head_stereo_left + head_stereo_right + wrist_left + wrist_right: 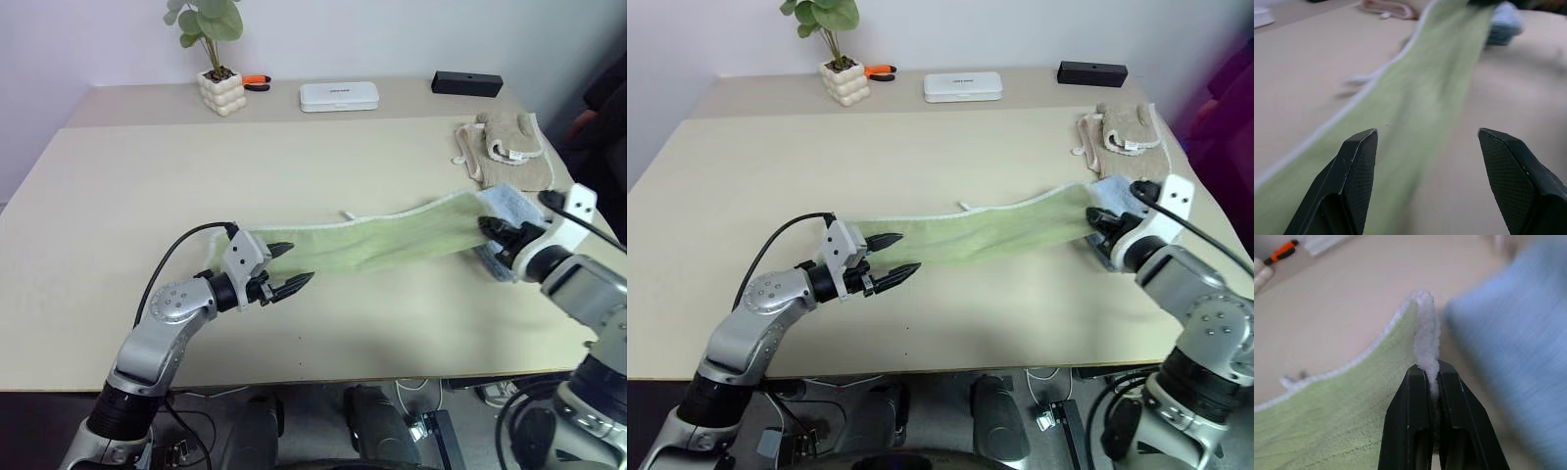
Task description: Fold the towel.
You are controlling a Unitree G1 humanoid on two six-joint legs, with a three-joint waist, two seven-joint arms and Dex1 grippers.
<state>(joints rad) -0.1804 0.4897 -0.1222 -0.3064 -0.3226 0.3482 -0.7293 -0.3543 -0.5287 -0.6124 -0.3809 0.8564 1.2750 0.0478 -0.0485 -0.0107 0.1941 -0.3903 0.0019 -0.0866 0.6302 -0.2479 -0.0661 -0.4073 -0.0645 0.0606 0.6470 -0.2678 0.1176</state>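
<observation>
Towel: the light green terry towel [372, 245] stretches in a long band across the front half of the table [196, 176], its right end lifted off the surface, its left end low beside the left gripper.
Towel edge: a whitish stitched border runs along the far side, with a small white loop [348, 216] sticking out near the middle.
Right gripper [1433, 377]: fingers pinched tight on the towel's whitish corner, holding it up above the folded light blue towel [509, 211].
Left gripper [290, 266]: jaws wide apart, holding nothing, the fingertips pointing right, past the towel's left end.
Blue towel: lies directly under and behind the raised right end, partly hidden by the right gripper.
Beige mitt-like cloth [509, 147]: flat near the right edge, beyond the blue towel.
Far side: potted plant [217, 59], orange-handled tool [257, 82], white case [339, 96], black box [466, 83], all well apart from the towel.
</observation>
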